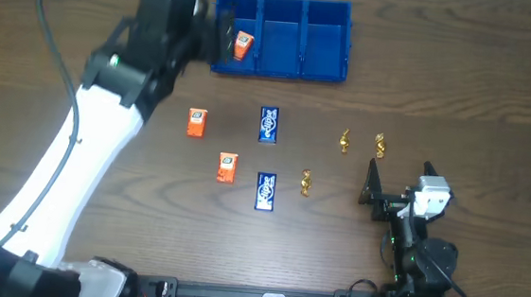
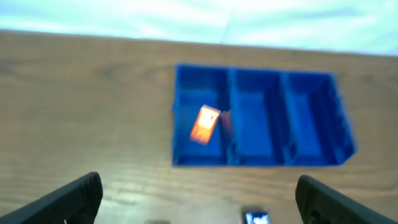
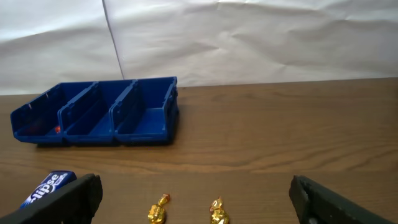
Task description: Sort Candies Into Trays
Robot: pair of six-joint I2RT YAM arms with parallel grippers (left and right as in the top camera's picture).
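The blue tray (image 1: 282,38) stands at the far side of the wooden counter (image 1: 477,108). A strip of wood lies between it and the loose candies nearer, and more wood runs to the right edge. Behind the far edge hangs a white sheet (image 3: 249,37).

The left gripper (image 2: 199,186) hangs above the counter on the near side of the tray, its fingers wide apart and holding nothing. One orange candy (image 2: 204,124) lies tilted in the left compartment, beyond the gripper.

The right gripper (image 3: 196,186) is low at the near right, fingers apart also. The gold candies (image 3: 157,213) lie just in front of it, and a blue candy (image 3: 46,186) lies to its left.
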